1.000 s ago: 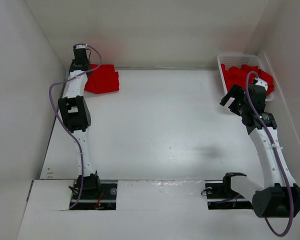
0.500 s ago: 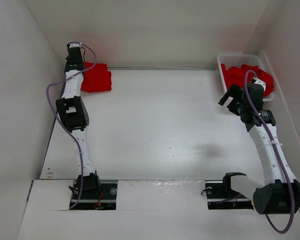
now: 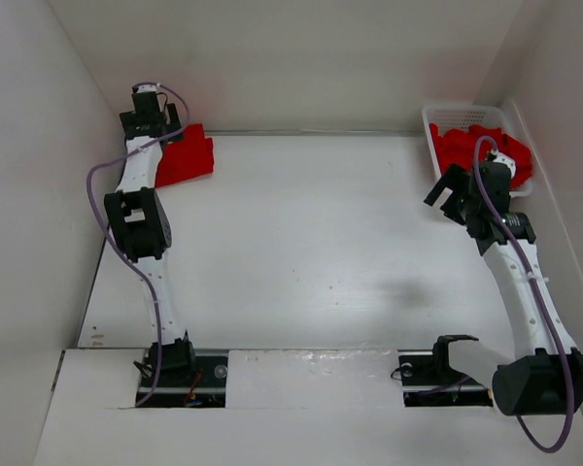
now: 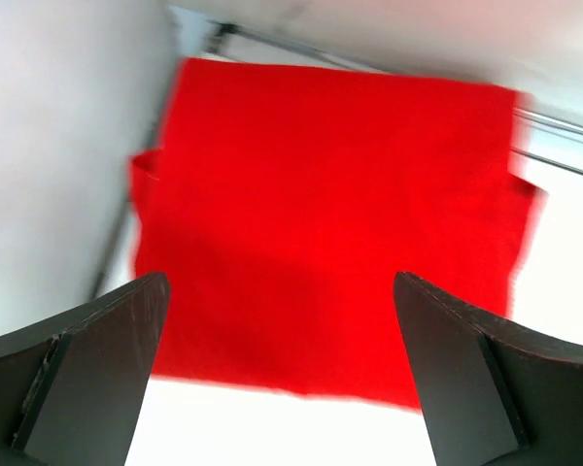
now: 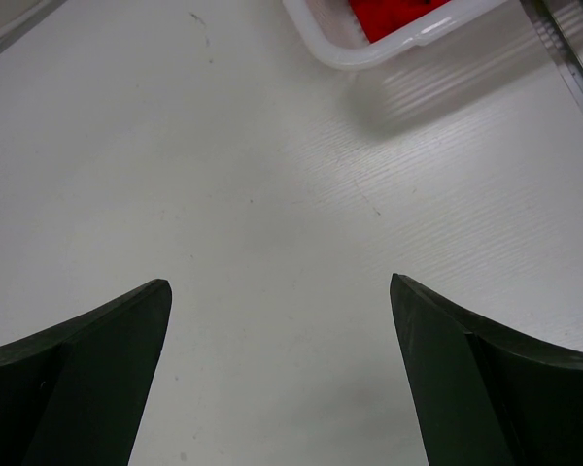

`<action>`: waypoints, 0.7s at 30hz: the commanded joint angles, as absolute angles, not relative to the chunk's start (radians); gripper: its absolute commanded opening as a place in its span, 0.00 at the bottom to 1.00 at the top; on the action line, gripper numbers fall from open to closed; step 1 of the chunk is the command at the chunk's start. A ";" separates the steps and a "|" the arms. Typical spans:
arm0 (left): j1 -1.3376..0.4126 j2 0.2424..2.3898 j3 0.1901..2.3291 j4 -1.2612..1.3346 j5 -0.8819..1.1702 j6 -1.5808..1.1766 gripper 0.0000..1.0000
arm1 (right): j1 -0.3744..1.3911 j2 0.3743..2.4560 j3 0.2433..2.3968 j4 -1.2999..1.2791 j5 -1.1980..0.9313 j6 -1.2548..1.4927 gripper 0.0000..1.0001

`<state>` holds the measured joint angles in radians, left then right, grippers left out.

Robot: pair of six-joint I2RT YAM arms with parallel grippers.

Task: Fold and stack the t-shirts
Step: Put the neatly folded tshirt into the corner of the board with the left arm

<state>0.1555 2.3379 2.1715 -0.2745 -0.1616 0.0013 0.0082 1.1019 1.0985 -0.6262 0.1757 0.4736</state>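
walls [image 3: 291,58]: plain white | table [image 3: 311,252]: white, faintly scuffed | light: even

The white table [image 3: 311,243] carries two things. The folded red t-shirt lies flat just beyond the left claw [image 4: 280,282] — close to the wall. A white plastic basket [image 5: 369,53] stands ahead of the right claw [image 5: 280,286] — faintly scratched tabletop lies under it.

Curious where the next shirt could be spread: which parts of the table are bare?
Bare: the wide middle of the table, bordered by the folded t-shirt far left, the basket far right and the arm bases near. Crowded: the far-left corner, under the open left gripper, and the far-right corner, with the heaped t-shirts and the right gripper.
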 commanded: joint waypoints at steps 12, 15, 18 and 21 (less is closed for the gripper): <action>-0.124 1.743 1.655 -0.127 -0.084 -0.207 1.00 | 0.026 0.965 1.005 -0.577 0.123 0.425 1.00; -0.233 1.640 1.537 -0.140 -0.118 -0.241 1.00 | 0.035 0.947 0.961 -0.554 0.101 0.425 1.00; -0.340 1.493 1.337 -0.081 -0.127 -0.307 1.00 | 0.035 0.937 0.919 -0.543 0.077 0.425 1.00; -0.437 1.360 1.169 -0.044 -0.127 -0.363 1.00 | 0.046 0.916 0.905 -0.532 0.066 0.425 1.00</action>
